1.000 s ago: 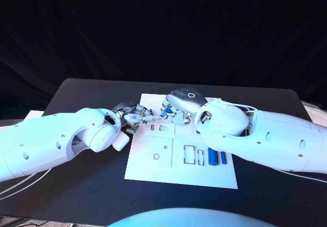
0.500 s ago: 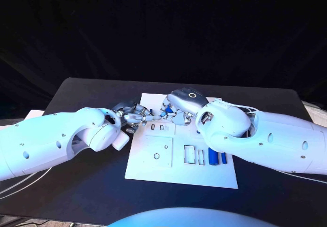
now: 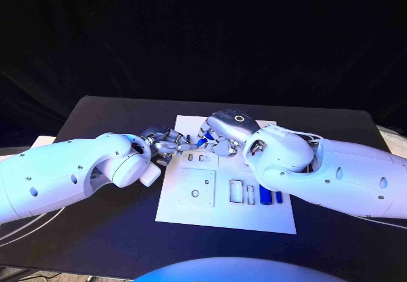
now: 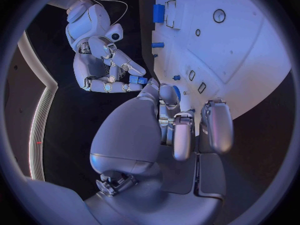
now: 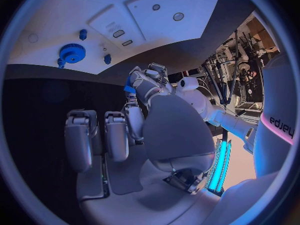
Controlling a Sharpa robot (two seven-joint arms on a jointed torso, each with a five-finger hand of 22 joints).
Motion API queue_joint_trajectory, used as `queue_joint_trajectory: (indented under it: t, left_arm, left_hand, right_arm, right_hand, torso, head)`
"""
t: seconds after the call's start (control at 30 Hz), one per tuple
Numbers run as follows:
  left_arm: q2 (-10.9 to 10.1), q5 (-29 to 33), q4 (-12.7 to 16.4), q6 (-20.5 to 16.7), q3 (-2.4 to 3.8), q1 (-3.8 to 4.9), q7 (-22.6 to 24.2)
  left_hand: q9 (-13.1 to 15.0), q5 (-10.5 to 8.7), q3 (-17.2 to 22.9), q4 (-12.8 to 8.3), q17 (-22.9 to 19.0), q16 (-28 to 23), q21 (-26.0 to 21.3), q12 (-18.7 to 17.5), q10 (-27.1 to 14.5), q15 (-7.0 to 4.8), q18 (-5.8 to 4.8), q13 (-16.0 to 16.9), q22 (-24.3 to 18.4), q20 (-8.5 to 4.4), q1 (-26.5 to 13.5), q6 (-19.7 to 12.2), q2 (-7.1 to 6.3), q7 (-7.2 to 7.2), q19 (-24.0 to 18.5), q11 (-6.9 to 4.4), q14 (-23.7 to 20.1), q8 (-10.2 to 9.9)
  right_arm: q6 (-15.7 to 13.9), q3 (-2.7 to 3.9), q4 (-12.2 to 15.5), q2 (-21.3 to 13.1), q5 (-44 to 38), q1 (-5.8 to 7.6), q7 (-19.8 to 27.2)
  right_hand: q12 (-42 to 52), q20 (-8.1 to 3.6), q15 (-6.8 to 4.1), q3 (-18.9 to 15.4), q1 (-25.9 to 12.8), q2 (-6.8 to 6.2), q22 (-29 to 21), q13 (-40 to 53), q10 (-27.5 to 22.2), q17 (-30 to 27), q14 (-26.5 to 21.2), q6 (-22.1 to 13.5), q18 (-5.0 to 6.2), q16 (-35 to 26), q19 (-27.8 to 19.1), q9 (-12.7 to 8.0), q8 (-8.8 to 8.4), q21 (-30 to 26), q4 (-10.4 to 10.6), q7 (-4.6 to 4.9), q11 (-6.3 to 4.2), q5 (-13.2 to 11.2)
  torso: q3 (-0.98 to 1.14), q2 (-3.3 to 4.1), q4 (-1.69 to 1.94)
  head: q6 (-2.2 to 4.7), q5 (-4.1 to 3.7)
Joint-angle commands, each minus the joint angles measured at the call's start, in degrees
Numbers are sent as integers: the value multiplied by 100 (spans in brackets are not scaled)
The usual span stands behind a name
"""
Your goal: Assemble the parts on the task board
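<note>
**Task board mid-desk, both hands meeting at its upper edge**

Task board (image 3: 222, 202) lies in the middle of my head view on the black desk (image 3: 102, 117), a white plate with cut-outs. Two long blue parts (image 3: 270, 195) lie side by side at its right edge, just below my right arm.

My left hand (image 3: 163, 144) comes in from the left and my right hand (image 3: 222, 130) from the right; they meet over the board's upper left part, fingers almost touching each other. In the left wrist view, the right hand (image 4: 103, 67) pinches a small blue block (image 4: 137, 79) between its curled fingers (image 4: 122, 65). My left hand (image 4: 169, 130) has its fingers drawn in close together, and a bit of blue shows at their tips, but I cannot tell whether they grip it.

From the right wrist view I see a blue gear (image 5: 72, 53) standing on the board (image 5: 156, 22), with two small blue pegs (image 5: 83, 34) near it.
</note>
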Motion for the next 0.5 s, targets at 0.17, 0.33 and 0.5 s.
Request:
queue_joint_trajectory:
  t: [0.17, 0.33, 0.5]
  left_arm:
    - [14, -30, 8, 28, 8, 0, -18]
    - [10, -30, 13, 14, 8, 1, -21]
    - [-8, -32, 9, 18, 8, 1, -43]
  left_hand:
    - [-12, 5, -21, -30, 1509, 18, 23, -5, 32, -28, -85, 2, 62, -44, 36, 24, -20, -2, 13, -16, 591, 24]
    - [-14, 3, -30, -23, 1509, 18, 21, -4, 36, -27, -84, 4, 59, -44, 26, 26, -23, 0, 11, -14, 591, 24]
    - [-15, 2, -34, -19, 1509, 18, 21, -7, 35, -26, -84, -1, 59, -44, 21, 28, -24, 1, 11, -13, 591, 24]
  right_arm:
    - [79, -2, -3, 41, 42, -6, 123]
    - [175, -3, -26, 65, 55, -6, 126]
    - [199, -5, -60, 64, -33, -5, 67]
  right_hand:
    - [25, -56, -45, 13, 21, 50, 933, 105, 20, 1055, 510, 22, -76, 36, 286, 181, 20, 19, 12, -5, -2, 36]
    - [23, -57, -45, 13, 22, 51, 934, 104, 19, 1055, 510, 21, -76, 35, 287, 181, 20, 19, 11, -5, -2, 36]
    - [23, -57, -45, 13, 22, 51, 934, 104, 19, 1055, 510, 21, -76, 35, 287, 181, 20, 19, 11, -5, -2, 36]
  torso:
    - [-4, -1, 4]
    - [-6, -1, 7]
    - [-6, -2, 2]
  head:
    - [-10, -2]
    - [-18, 2]
    - [-15, 0]
